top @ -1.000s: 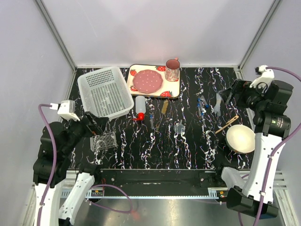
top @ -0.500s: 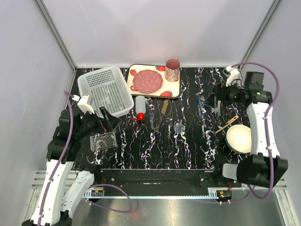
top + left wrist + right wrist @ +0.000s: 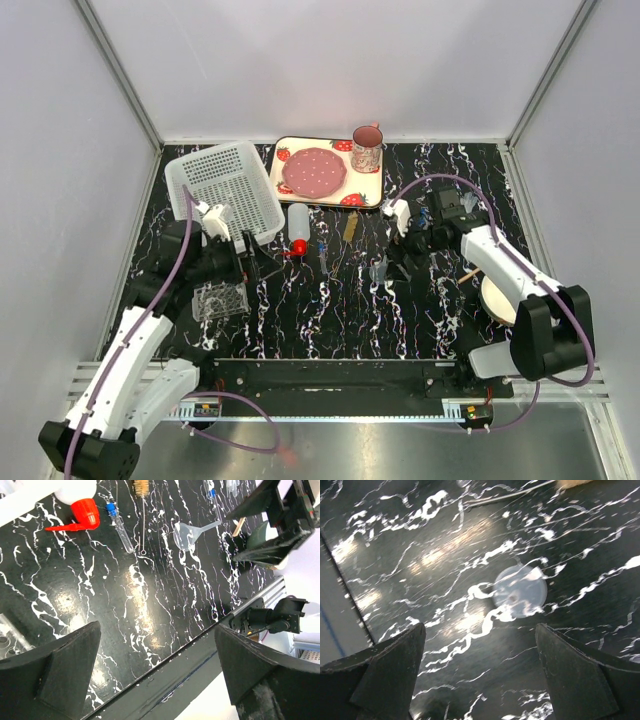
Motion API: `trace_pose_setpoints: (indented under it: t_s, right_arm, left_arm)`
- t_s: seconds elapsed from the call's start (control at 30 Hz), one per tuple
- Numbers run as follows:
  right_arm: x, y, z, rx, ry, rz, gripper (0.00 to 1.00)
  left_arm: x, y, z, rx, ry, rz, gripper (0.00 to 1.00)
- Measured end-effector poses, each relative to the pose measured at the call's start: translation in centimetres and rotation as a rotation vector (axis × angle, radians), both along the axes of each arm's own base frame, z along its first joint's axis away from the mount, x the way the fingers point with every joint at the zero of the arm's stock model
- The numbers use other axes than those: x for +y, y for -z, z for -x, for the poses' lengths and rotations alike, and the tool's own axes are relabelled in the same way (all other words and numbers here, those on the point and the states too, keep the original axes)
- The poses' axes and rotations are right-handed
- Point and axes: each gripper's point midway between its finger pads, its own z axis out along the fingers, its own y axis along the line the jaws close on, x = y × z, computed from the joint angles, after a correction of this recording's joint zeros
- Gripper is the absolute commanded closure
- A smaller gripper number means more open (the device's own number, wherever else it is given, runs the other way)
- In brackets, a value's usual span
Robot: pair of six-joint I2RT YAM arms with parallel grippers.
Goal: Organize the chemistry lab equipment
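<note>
A black, white-veined worktop (image 3: 330, 320) sits between pale walls, seen from above. At its far edge stand a white perforated basket (image 3: 222, 192) and a strawberry-printed tray (image 3: 372, 183), and the lab pieces lie scattered nearer. The small red-capped bottle (image 3: 298, 228) lies just right of the basket. The clear tube rack (image 3: 220, 300) is toward the left edge, and a clear funnel (image 3: 380, 270) lies near the middle. The left arm (image 3: 140, 335) reaches in above the rack. The right arm (image 3: 505, 270) bends in from the right, and its wrist hangs over the funnel.

From the left wrist, the left fingers (image 3: 65, 670) stand wide apart over the worktop, holding nothing. Beyond them lie the bottle, a blue-tipped tube (image 3: 120, 527), a wire-handled brush (image 3: 142, 510) and the funnel, with the right arm's dark end poised close beside it.

From the right wrist, the right fingers (image 3: 380, 675) are spread just as wide and are empty. The funnel reads as a pale disc on the worktop, beyond and between them.

The sorting looks barely begun, with the pieces loose across the surface. The step in hand appears to be the right arm's approach to the funnel. The next move calls for a square descent and a gentle close, since the thin, light plastic could skid on the smooth surface.
</note>
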Motion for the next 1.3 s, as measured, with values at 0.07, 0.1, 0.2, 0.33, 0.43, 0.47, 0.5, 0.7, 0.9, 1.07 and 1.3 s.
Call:
trace_pose_setpoints:
  t_s: [0.07, 0.1, 0.2, 0.33, 0.43, 0.47, 0.5, 0.7, 0.9, 1.07, 1.3]
  right_arm:
    - [0.1, 0.3, -1.3, -0.037, 0.012, 0.008, 0.08]
    - [0.2, 0.5, -1.9, -0.048, 0.023, 0.013, 0.13]
    - [0.3, 1.1, -3.2, -0.067, 0.046, 0.021, 0.25]
    - [0.8, 2.2, -3.8, -0.054, 0.059, 0.033, 0.35]
    - [1.2, 2.7, -4.0, -0.051, 0.058, 0.040, 0.47]
    - [1.3, 2.7, -4.1, -0.053, 0.056, 0.040, 0.52]
    - [1.4, 2.8, -4.2, -0.061, 0.058, 0.041, 0.55]
    - [1.5, 3.2, -4.3, -0.074, 0.059, 0.051, 0.85]
    - [1.4, 2.7, -4.5, -0.090, 0.091, 0.049, 0.93]
    - [2.0, -0.2, -2.4, -0.053, 0.089, -0.040, 0.92]
    - [3.7, -4.0, 0.3, 0.098, 0.032, -0.307, 0.93]
  left_arm:
    - [-0.6, 0.1, 0.0, 0.003, 0.022, 0.002, 0.01]
    - [-0.9, 0.1, -0.1, 0.003, 0.029, 0.004, 0.01]
    - [-1.6, 0.2, -0.3, 0.010, 0.043, 0.009, 0.01]
    - [-2.2, -0.2, -0.6, 0.000, 0.041, 0.027, 0.01]
    - [-2.5, -0.6, -0.8, -0.012, 0.035, 0.038, 0.01]
    - [-2.5, -0.6, -0.8, -0.013, 0.034, 0.040, 0.01]
    - [-2.5, -0.7, -0.8, -0.013, 0.032, 0.041, 0.01]
    - [-2.7, -0.8, -1.0, -0.022, 0.031, 0.040, 0.01]
    - [-4.8, 0.6, -0.1, -0.009, 0.103, -0.013, 0.01]
    - [-8.7, 1.8, 1.5, -0.059, 0.261, -0.072, 0.01]
    - [-15.2, 1.9, 1.1, -0.196, 0.443, -0.124, 0.01]
